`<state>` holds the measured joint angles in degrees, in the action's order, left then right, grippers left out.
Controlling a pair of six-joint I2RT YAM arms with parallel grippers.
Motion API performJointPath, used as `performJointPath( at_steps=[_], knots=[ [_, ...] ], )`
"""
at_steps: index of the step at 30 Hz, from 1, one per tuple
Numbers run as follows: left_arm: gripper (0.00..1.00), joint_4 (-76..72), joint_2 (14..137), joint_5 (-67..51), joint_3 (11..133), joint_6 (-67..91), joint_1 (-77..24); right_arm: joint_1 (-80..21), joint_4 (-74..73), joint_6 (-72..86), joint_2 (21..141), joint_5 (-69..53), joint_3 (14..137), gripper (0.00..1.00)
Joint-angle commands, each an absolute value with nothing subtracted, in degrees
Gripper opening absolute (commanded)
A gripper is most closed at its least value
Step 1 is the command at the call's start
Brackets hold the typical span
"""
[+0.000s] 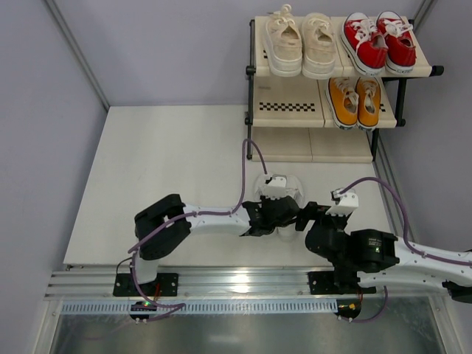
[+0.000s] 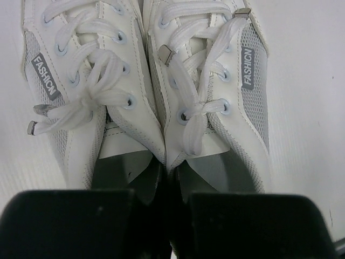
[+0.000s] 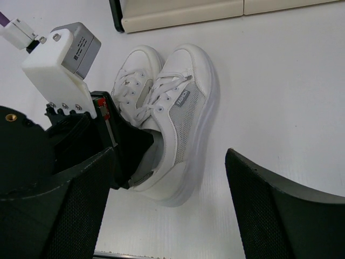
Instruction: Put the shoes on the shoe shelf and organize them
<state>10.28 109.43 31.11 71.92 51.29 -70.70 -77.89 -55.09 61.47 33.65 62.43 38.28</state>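
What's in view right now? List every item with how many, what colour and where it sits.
white sneakers: one pair, white with grey mesh sides, side by side on the table in front of the shelf
cream sneakers: one pair, cream-beige, top tier, left
red sneakers: one pair, red with white laces, top tier, right
orange sneakers: one pair, orange-yellow with white toe caps, middle tier, right
shoe shelf: one, cream panels, black frame, checkered front strips, table's far right
table: one, white
left gripper: one, black, a finger in each white sneaker, apparently pinching their inner walls
right gripper: one, black, open, by the white sneakers' heels
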Motion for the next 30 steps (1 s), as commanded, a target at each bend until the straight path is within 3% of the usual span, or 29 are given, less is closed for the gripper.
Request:
performJointPath(
  at_steps=[1,3,4,5,6,8,10,14,21,25,30],
  knots=[
    [0.0,8.87,110.55,39.28,79.18,56.24,-70.22,-78.31,-56.34,63.72,34.27,65.65,41.04,0.84],
    [0.03,10.2,111.44,39.46,80.33,58.53,-70.22,-78.31,-57.04,64.24,34.45,65.74,41.39,0.84],
    [0.14,9.93,111.62,39.38,80.07,59.14,-70.22,-78.31,-57.3,64.16,34.63,65.74,41.48,0.84],
    [0.38,8.8,111.71,39.29,79.81,60.28,-70.22,-78.31,-57.57,64.25,34.63,65.66,41.66,0.84],
    [0.52,7.92,111.53,39.2,79.28,60.64,-70.22,-78.22,-57.66,64.16,34.72,65.57,41.66,0.84],
    [0.75,6.6,110.23,39.37,77.35,61.43,-70.31,-78.31,-58.35,64.25,34.8,65.74,41.75,0.84],
    [0.89,3.79,108.64,39.9,75.16,61.26,-70.31,-78.31,-59.32,65.29,34.72,65.83,41.92,0.84],
    [0.96,2.02,104.34,41.3,72.87,59.24,-70.31,-78.22,-62.65,67.66,33.93,67.41,42.54,0.84],
    [0.98,2.54,91.86,42.36,65.94,55.2,-70.31,-78.31,-62.32,66.99,32.78,68.12,41.93,0.84],
    [0.98,4.04,79.58,42.63,59.43,53.18,-70.4,-78.31,-54.51,60.22,36.02,65.83,40.61,0.85],
    [0.99,11.42,66.29,43.5,49.43,53.7,-70.75,-78.05,-35.1,49.06,38.41,60.04,36.04,0.94]
  ],
)
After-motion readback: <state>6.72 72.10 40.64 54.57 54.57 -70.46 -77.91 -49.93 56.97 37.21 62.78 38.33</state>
